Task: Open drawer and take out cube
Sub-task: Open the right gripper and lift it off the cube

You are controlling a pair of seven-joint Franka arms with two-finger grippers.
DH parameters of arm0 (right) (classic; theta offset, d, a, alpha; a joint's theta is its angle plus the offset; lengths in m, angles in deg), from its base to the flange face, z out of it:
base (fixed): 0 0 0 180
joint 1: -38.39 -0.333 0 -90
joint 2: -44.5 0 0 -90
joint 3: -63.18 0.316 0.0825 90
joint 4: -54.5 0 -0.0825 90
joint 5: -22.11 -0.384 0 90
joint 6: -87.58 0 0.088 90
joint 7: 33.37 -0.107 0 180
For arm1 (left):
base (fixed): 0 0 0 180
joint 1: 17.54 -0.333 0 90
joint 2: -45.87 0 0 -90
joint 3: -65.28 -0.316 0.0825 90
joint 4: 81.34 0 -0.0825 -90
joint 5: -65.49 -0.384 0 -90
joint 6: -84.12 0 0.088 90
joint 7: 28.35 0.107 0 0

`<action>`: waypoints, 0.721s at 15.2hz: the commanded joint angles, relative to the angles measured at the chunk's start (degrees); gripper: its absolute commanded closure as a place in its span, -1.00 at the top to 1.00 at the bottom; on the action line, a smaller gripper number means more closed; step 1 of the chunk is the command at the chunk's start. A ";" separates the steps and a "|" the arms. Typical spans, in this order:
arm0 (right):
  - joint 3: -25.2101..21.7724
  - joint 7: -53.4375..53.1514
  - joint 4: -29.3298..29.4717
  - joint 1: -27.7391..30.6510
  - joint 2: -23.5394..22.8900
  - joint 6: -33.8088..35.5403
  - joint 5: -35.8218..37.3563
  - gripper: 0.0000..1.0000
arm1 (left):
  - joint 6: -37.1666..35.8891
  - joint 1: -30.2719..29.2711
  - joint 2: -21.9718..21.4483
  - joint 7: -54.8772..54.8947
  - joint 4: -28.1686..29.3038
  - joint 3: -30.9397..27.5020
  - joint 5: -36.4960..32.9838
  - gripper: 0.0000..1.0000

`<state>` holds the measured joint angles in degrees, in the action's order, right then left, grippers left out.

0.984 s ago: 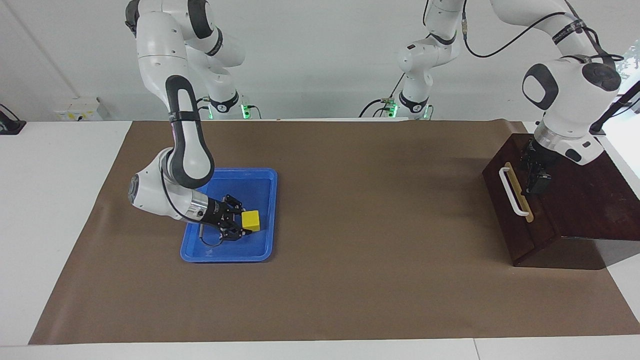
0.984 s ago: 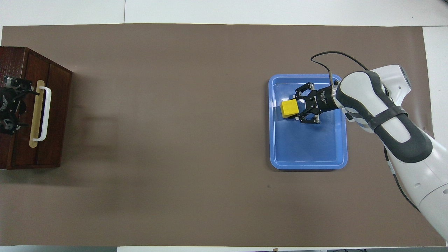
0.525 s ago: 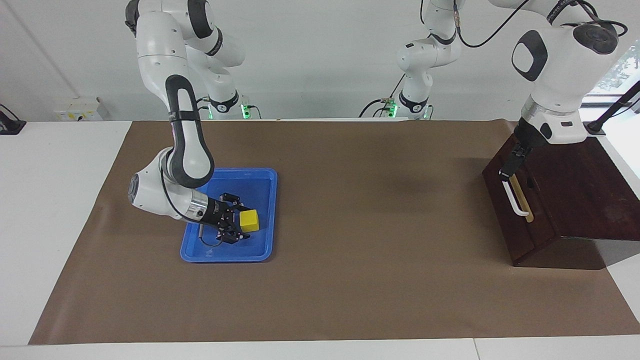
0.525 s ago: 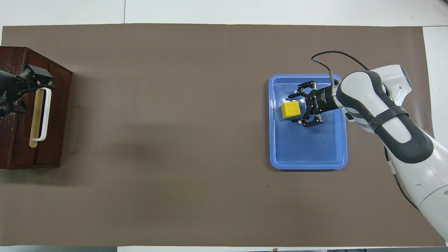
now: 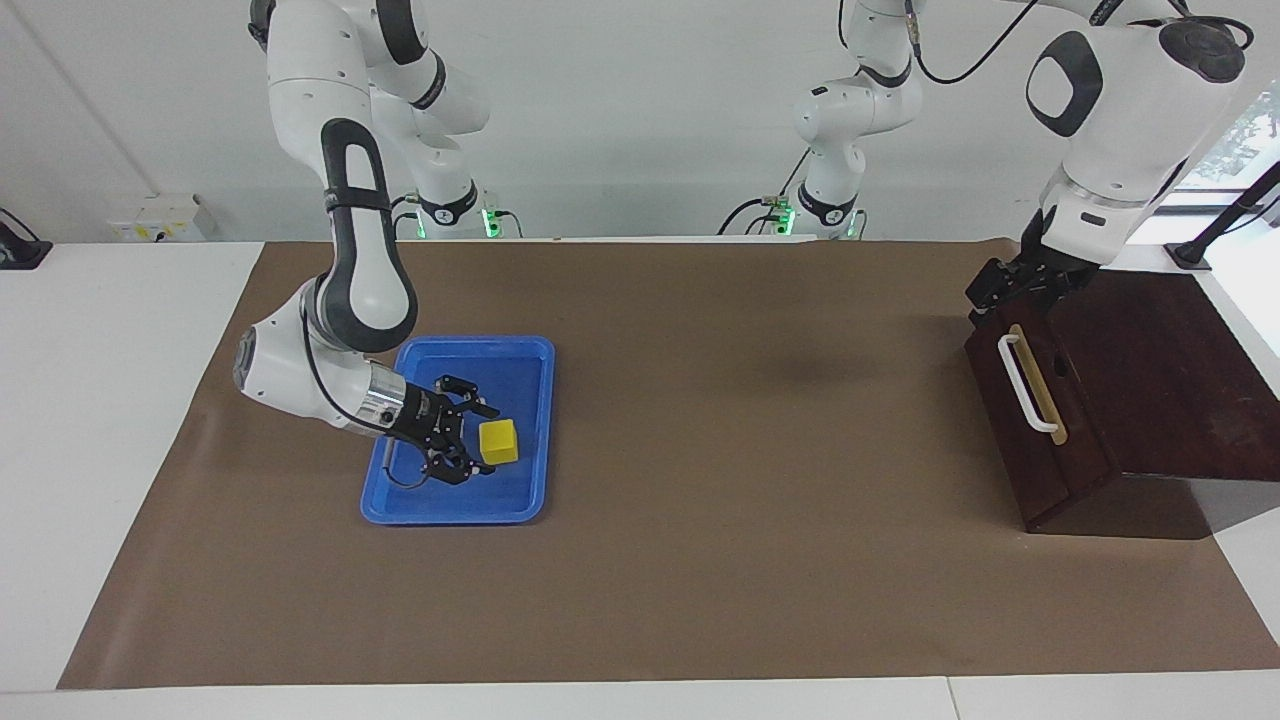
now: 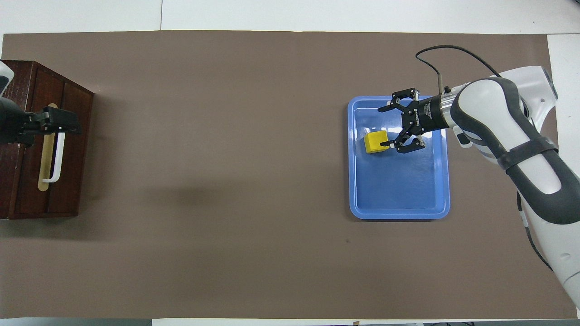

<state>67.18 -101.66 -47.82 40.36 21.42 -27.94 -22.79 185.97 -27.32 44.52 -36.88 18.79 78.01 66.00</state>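
- Brown paper covers the white table (image 5: 130, 420), with a blue tray (image 5: 520, 365) toward the right arm's end and the dark wooden drawer (image 5: 1020, 430) unit toward the left arm's end.
- Cube (image 5: 498, 441): it lies in the tray, just in front of the right hand's fingertips, resting on the tray floor and no longer gripped.
- Right hand (image 5: 462, 446): low over the tray, fingers spread wide apart, one tip at the cube's edge in the overhead view.
- Left hand (image 5: 1003, 290): raised over the drawer's upper edge, just above the white handle (image 5: 1025, 383); whether its fingers are apart I cannot tell, and it holds nothing.
- Drawer front looks flush with its case, so closed.
- Judged from this, the cube is out and set down; little seems left but drawing both arms clear.
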 commanded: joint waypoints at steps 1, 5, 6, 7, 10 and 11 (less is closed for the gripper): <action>0.13 -2.11 -0.50 0.23 6.44 3.81 6.98 1.00 | -1.82 1.60 -1.46 0.53 0.77 -0.25 0.89 1.00; 0.31 -1.93 1.68 -0.39 13.31 12.31 19.04 1.00 | -3.94 2.40 -1.98 1.32 0.77 -0.33 0.89 1.00; 0.31 -1.32 3.43 -0.04 13.93 15.39 20.54 1.00 | -3.85 2.05 -1.98 1.41 0.77 -0.42 0.89 1.00; 0.31 0.43 5.45 0.05 14.37 18.38 22.03 1.00 | -3.76 2.04 -1.98 1.41 0.69 -0.60 0.89 1.00; 0.40 10.69 8.02 -0.56 17.26 24.02 28.96 1.00 | -3.24 2.04 -1.99 1.06 0.34 -0.77 0.89 1.00; 0.49 16.04 7.93 -0.73 19.02 24.82 30.82 1.00 | -3.24 2.04 -2.07 0.89 0.25 -0.86 0.89 1.00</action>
<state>67.23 -94.00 -40.62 39.67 38.37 -5.18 3.89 183.18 -25.32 43.60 -36.60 18.79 77.60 66.01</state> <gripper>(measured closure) 0.000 0.000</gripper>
